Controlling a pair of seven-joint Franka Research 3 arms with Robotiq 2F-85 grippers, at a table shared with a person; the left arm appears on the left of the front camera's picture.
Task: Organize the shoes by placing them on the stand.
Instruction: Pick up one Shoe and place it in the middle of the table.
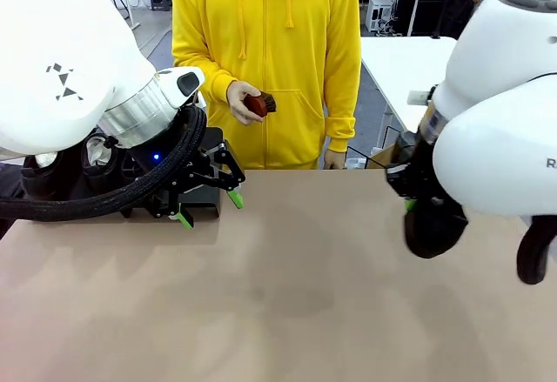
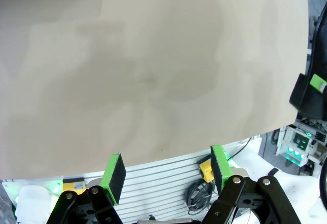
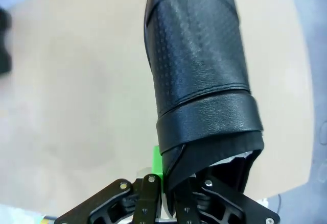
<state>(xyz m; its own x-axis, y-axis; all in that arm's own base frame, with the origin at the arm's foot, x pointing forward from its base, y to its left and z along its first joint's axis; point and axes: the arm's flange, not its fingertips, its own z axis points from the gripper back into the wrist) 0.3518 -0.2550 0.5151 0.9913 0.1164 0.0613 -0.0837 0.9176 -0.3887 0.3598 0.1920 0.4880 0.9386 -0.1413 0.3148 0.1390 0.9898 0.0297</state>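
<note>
Presently a black shoe (image 3: 199, 81) is held by its rear rim in the clamped right gripper (image 3: 166, 183), hanging above the bench (image 1: 305, 295); probably for carrying towards the stand (image 1: 196, 197) beside the wide-open, empty left gripper (image 1: 209, 210).

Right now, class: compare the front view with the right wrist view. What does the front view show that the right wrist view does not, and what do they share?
Front view alone: a person in a yellow hoodie holding a red-handled brush, the open left claw, and shoes on the stand. Right wrist view alone: the perforated leather and back opening of the held shoe. Shared: the right claw shut on that black shoe above the tan tabletop.
</note>
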